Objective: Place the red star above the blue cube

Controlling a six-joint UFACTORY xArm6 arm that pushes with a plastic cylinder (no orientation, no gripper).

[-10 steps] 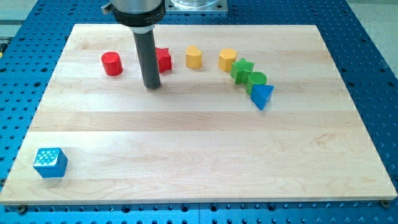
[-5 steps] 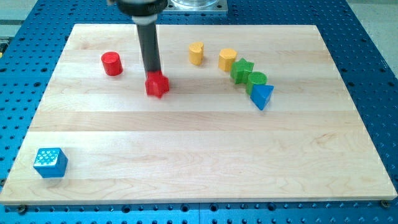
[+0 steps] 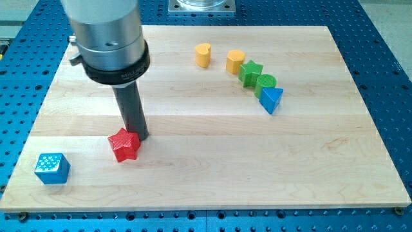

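Observation:
The red star (image 3: pixel 124 145) lies on the wooden board (image 3: pixel 212 154) at the lower left. My tip (image 3: pixel 138 135) touches the star's upper right side. The blue cube (image 3: pixel 51 168) sits near the board's bottom left corner, to the left of the star and slightly lower. The arm's grey body (image 3: pixel 108 35) covers the upper left of the board, and the red cylinder seen earlier is hidden behind it.
Two yellow blocks (image 3: pixel 203 55) (image 3: pixel 235 62) stand near the view's top. Two green blocks (image 3: pixel 251 71) (image 3: pixel 266 83) and a blue triangle (image 3: pixel 271 100) run in a diagonal line to their right.
My tip has pushed the red star from the upper middle of the board down and to the left, toward the blue cube. The arm's body now hides the red cylinder.

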